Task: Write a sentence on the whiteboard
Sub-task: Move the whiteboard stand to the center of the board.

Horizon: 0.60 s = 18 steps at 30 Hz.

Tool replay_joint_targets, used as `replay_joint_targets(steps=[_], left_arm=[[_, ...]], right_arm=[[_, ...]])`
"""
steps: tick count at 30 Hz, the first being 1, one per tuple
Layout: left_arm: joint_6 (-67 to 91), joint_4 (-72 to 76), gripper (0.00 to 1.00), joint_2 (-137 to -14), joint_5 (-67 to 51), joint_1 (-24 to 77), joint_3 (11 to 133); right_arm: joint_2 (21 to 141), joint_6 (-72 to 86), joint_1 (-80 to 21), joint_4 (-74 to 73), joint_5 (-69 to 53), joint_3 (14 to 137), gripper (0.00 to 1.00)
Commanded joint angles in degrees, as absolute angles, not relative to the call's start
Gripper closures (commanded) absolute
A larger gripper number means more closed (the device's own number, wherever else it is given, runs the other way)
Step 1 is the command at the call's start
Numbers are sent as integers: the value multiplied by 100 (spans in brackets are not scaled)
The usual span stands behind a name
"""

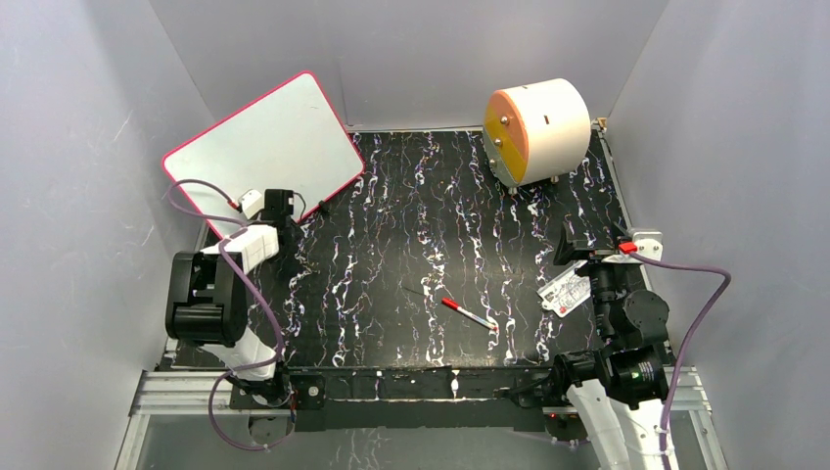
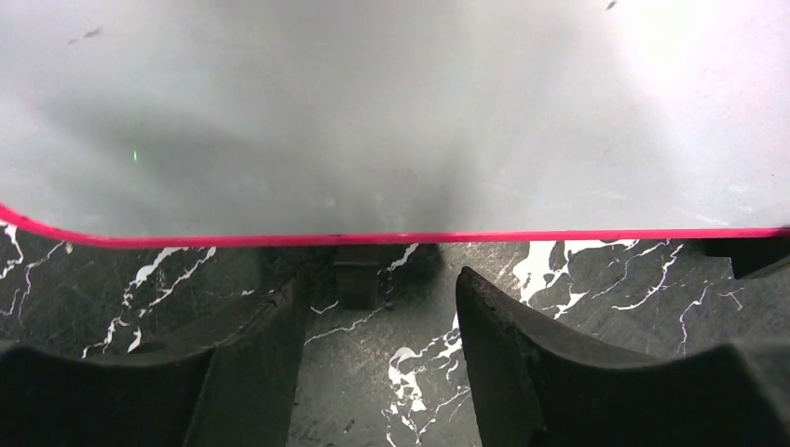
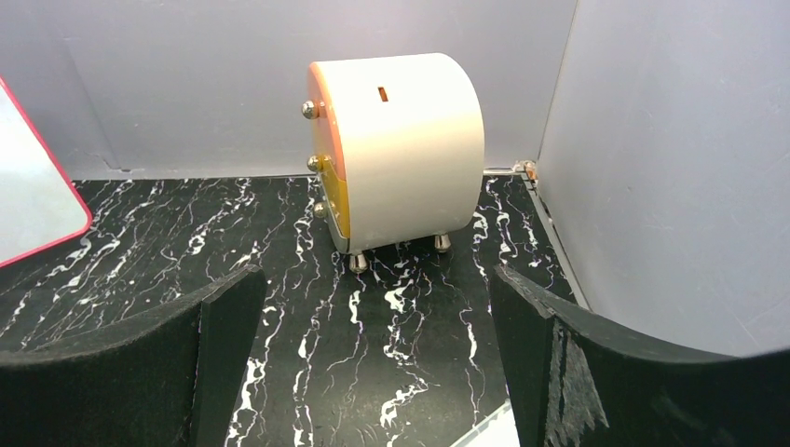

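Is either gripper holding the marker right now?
No, the red-capped marker lies loose on the black marbled table, with nothing touching it.

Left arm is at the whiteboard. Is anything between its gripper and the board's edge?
Nothing large blocks it. Mostly bare table separates the left gripper from the pink rim of the whiteboard. A small dark block sits under that rim, straight ahead of the open jaws.

Left end effector [image 2: 382, 284] extends forward, jaws seemingly part-spread; right end effector [image 3: 374, 279] jaws spread wide.
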<state>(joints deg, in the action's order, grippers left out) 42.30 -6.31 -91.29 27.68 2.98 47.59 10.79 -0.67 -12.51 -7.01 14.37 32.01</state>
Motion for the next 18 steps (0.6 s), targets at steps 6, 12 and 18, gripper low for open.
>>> replay_joint_targets(steps=[6,12,18], left_arm=[[3820,-444,62,-9535,2841,187,5113],[3684,-424,88,-9619,2563,185,5047],[3721,-403,100,-9694,1903,215,4926]], right_arm=[[1002,-70,-1300,-343,1431,3195,1],[1020,-70,-1293,-344,1413,3190,1],[1011,-70,-1293,-338,1399,3191,1]])
